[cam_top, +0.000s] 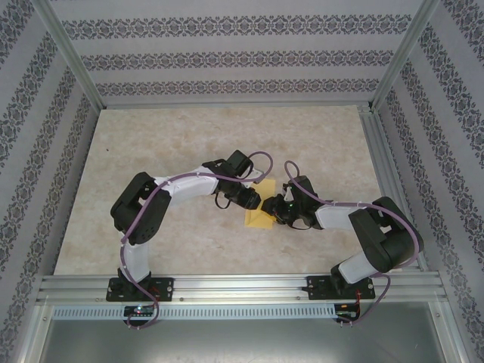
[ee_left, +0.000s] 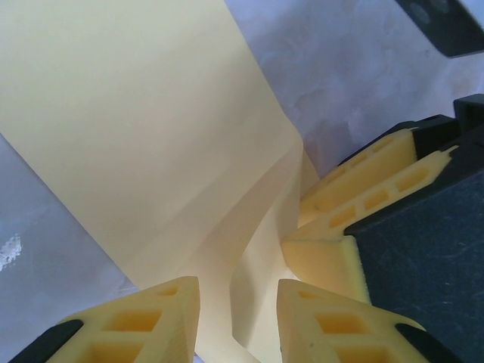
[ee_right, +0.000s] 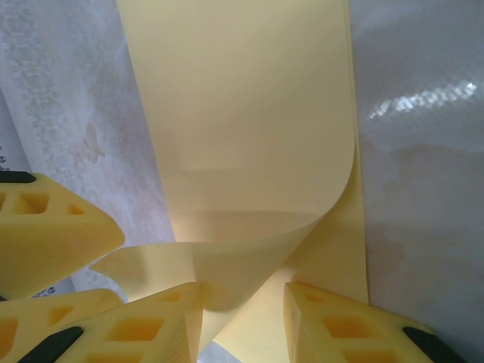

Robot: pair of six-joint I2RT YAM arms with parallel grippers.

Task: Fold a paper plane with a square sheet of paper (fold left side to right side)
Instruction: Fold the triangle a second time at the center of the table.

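Over the table (ee_right: 423,189), paper (ee_right: 249,113) curls into right claw (ee_right: 242,293).

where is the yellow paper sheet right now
In the top view the yellow paper sheet lies mid-table, partly curled over, between the left gripper on its left and the right gripper on its right.

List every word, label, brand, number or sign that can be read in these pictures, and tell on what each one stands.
No readable text anywhere.
The thin yellow-orange square sheet of paper is plain, with no print.
The beige marbled table top bears no writing.
The patterned wall panels carry ornament only, no letters.
Any marking on the black arm bases is too small to tell.
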